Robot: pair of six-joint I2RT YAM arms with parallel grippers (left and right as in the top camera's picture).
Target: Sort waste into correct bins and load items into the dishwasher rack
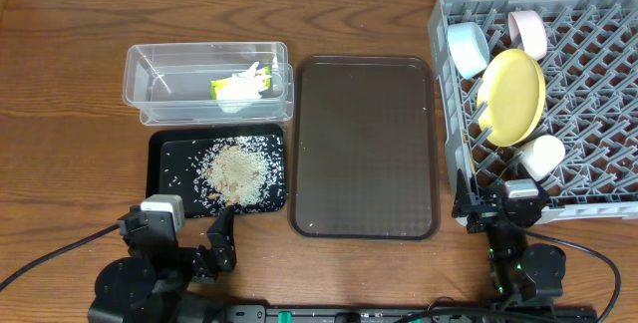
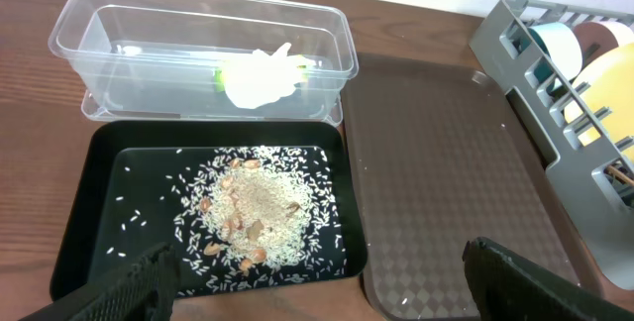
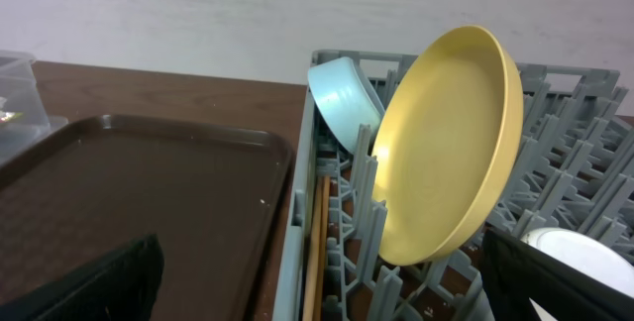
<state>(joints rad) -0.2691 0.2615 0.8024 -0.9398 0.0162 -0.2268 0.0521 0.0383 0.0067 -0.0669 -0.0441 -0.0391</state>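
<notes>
Clear plastic stands leftmost on the worktop: the tub holds the crumpled wrapper, and the black tray touching it holds the rice grains, so sorting is judged done. The left pincer is spread wide and empty near that tray. The brown serving tray lies mid-worktop. In the rack the blue bowl, cup, yellow plate and white bowl are lodged; loading seems complete. The right pincer is held wide, empty, unobstructed.
</notes>
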